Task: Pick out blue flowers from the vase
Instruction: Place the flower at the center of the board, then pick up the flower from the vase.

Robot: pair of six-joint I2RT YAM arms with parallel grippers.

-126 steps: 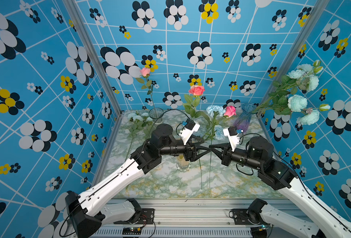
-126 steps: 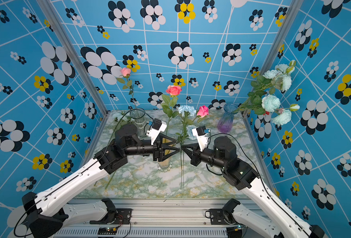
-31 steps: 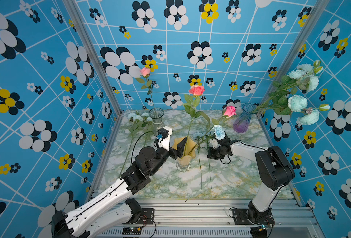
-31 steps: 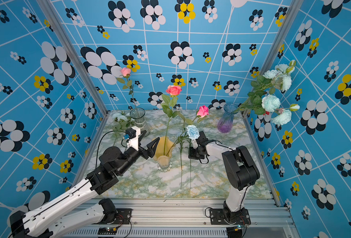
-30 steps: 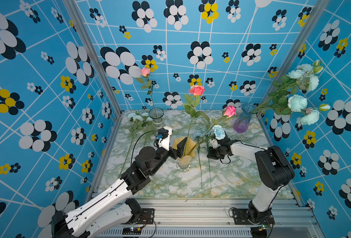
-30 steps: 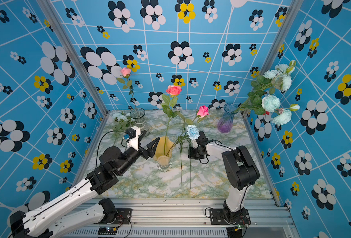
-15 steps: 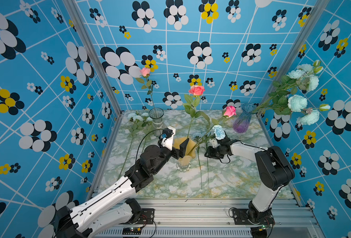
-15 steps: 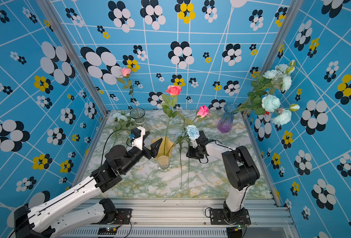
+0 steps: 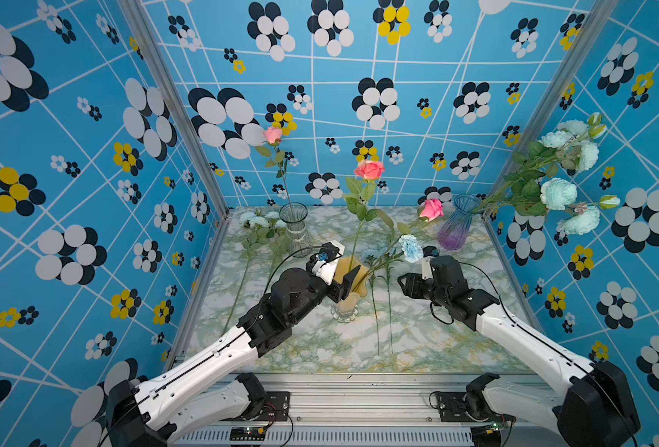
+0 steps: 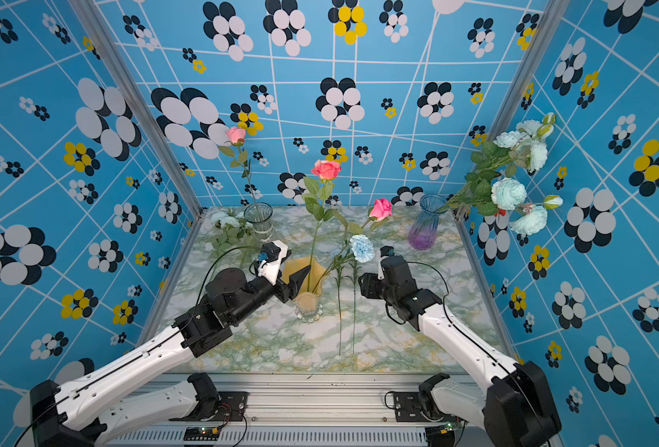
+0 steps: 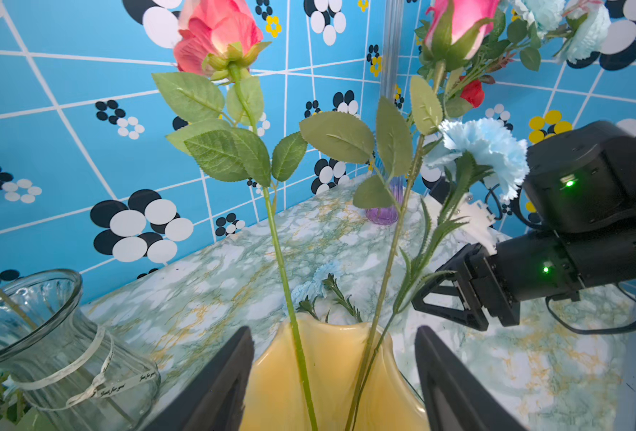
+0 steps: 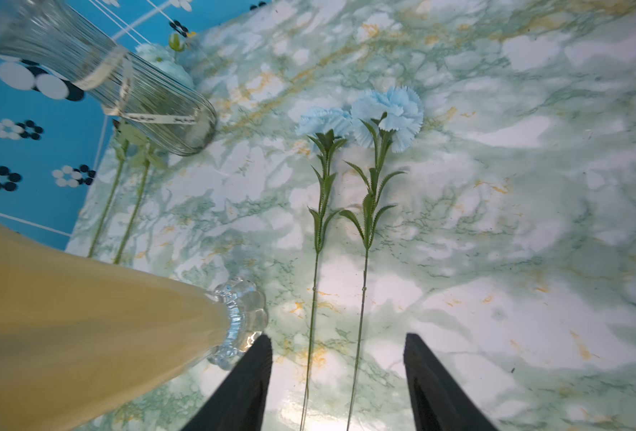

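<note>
In both top views the left gripper (image 9: 349, 284) is straddling the upper part of the yellow ruffle-rimmed glass vase (image 9: 346, 303) at the middle of the green-veined marble table (image 9: 436, 340). The right gripper (image 9: 402, 284) is hovering just right of it, jaws spread and empty. One pale blue ruffled carnation (image 9: 411, 247) is standing in that vase and leaning right among the pink roses (image 9: 369, 169). Two more pale blue carnations (image 9: 369, 254) are lying on the table just right of the vase, stems pointing near. In the left wrist view the black fingers (image 11: 215, 384) are standing apart with the vase between them; whether they are pressing the glass I cannot tell. In the right wrist view the right arm's fingers (image 12: 245, 384) are spreading wide above the two lying stems, holding nothing. The third carnation's removal seems to be the step in hand, with the left arm still moving at the vase. Next, the left jaws need to close on the thin blue stem alone, clear of the rose stem beside it, then draw it up past the rim.
</note>
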